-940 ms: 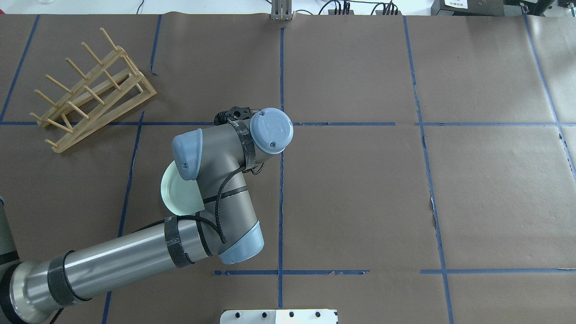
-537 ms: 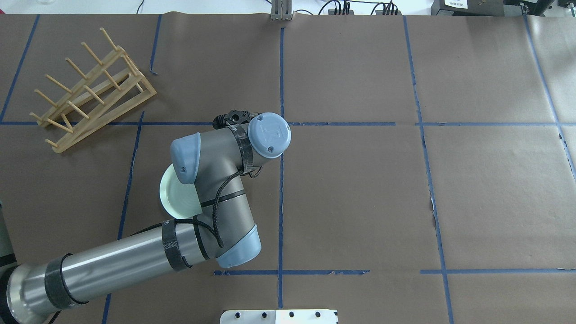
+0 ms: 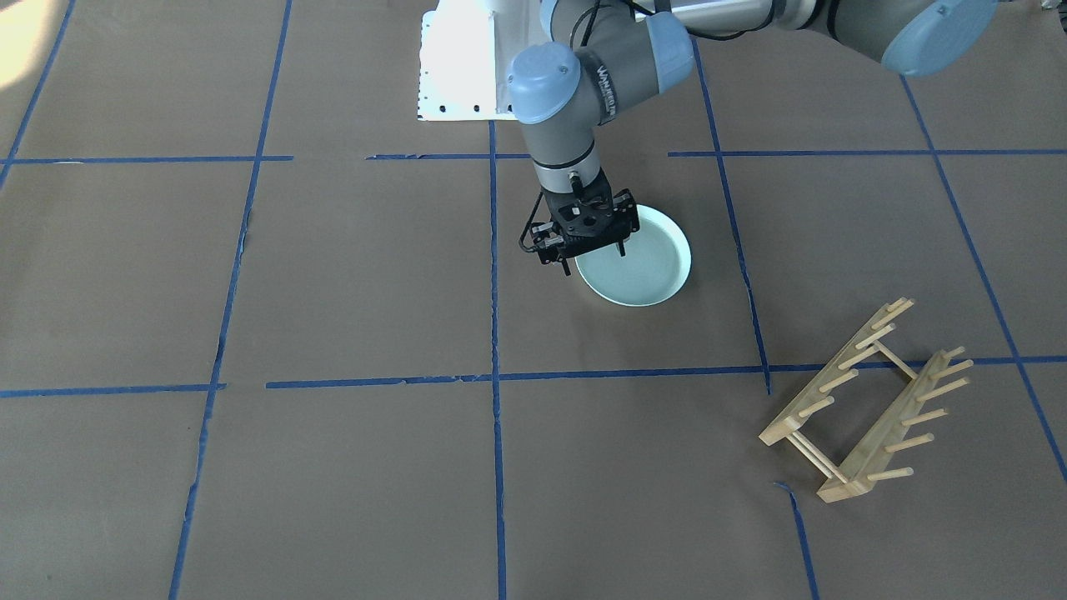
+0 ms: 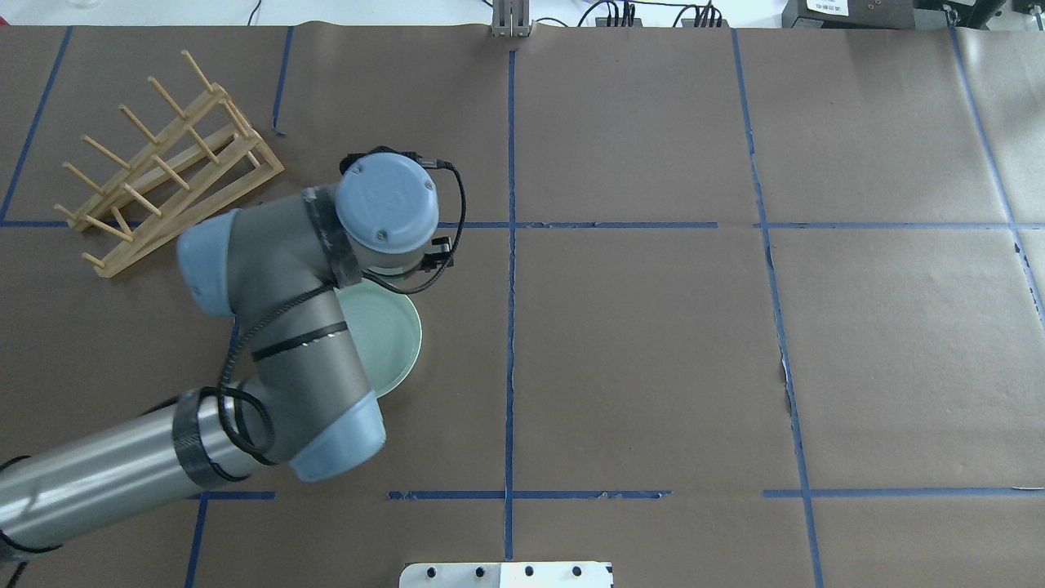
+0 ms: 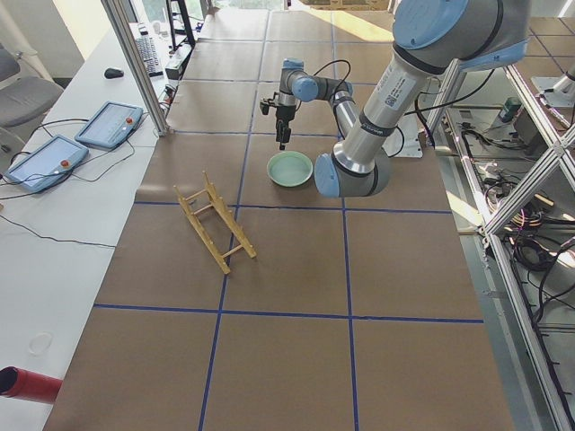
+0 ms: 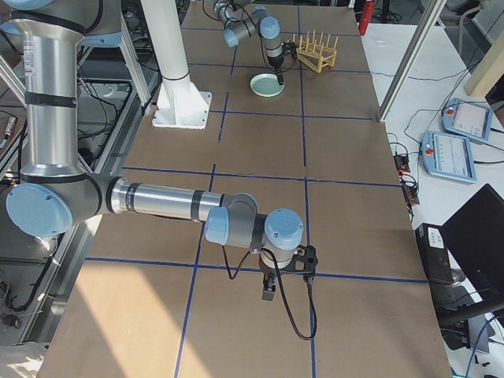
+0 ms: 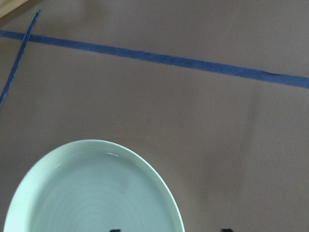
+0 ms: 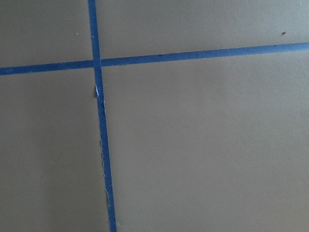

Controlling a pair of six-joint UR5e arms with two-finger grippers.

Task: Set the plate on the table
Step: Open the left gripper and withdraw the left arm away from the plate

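Brown-paper table [image 3: 333,275] taped into blue squares held the plate [image 3: 646,267], lying flat and well apart from a wooden rack [image 3: 867,408]. Left gripper [image 3: 593,255] hung over the plate's rim, fingers spread, gripping nothing. Right gripper [image 6: 268,293] hovered far off; whether it was spread or pressed together could not be told.

White side bench [image 5: 54,215] in daylight, two blue-edged handheld screens [image 5: 110,123] with red buttons lying on it, black mouse [image 5: 113,73] and keyboard [image 5: 147,49] farther along, grey office chair [image 5: 18,90] beside it, slanted aluminium post [image 5: 145,90], tangled cables [image 5: 530,251] low on the opposite side.
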